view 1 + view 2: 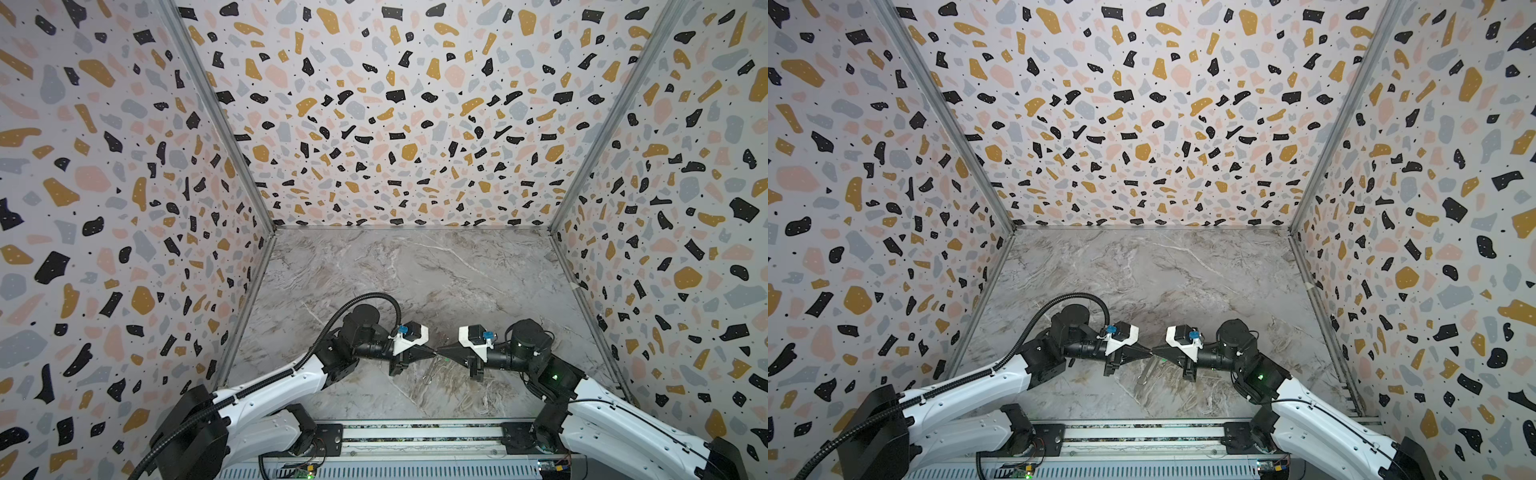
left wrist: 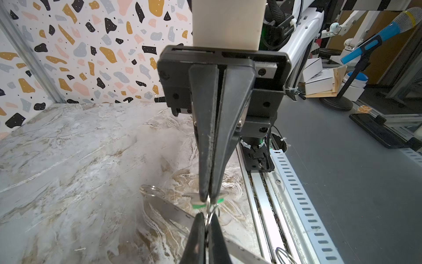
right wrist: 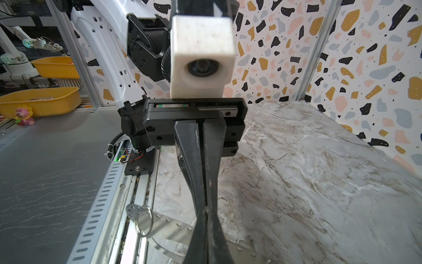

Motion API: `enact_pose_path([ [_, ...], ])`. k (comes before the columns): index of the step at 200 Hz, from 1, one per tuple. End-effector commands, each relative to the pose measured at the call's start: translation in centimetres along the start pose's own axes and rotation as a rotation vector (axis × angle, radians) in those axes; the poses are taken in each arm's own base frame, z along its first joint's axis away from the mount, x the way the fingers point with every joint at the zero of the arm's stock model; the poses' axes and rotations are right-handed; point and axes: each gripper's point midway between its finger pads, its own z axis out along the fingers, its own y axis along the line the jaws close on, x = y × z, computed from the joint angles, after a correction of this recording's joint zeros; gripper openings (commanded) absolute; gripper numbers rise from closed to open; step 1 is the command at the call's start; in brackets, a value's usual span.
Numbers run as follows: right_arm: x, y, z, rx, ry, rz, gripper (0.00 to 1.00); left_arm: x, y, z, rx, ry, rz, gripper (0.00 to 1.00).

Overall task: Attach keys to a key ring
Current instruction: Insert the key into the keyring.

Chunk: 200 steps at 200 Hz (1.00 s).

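key: tiny; bright green head showing either side of fingertips; shaft hard to make out; held above table, near its front edge; pinched in right end effector, long axis across fingers; key ring: thin silvery wire loop, just beside key, clamped edge-on in left end effector; both end effectors tip to tip, facing; judgement: threading turns on key's hole meeting wire, hole not visible; flat grey dotted strip on table below
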Motion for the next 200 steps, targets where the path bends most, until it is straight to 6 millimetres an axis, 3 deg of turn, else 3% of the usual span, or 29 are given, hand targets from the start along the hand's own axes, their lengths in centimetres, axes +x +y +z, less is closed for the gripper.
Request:
enact_pose_path([
  [1,-1.6,0.1,-0.4,0.006,-0.042,-0.023,0.0,-1.0,0.4,-0.3,-0.034,-0.041,0.035,0.0],
  [132,-1.1,0.5,-0.9,0.008,-0.048,-0.008,0.0,-2.4,1.5,-1.9,-0.094,-0.124,0.035,0.0],
  [200,-2.1,0.4,-0.9,0.013,-0.056,-0.037,0.0,-2.3,2.0,-2.0,-0.115,-0.125,0.01,0.0],
])
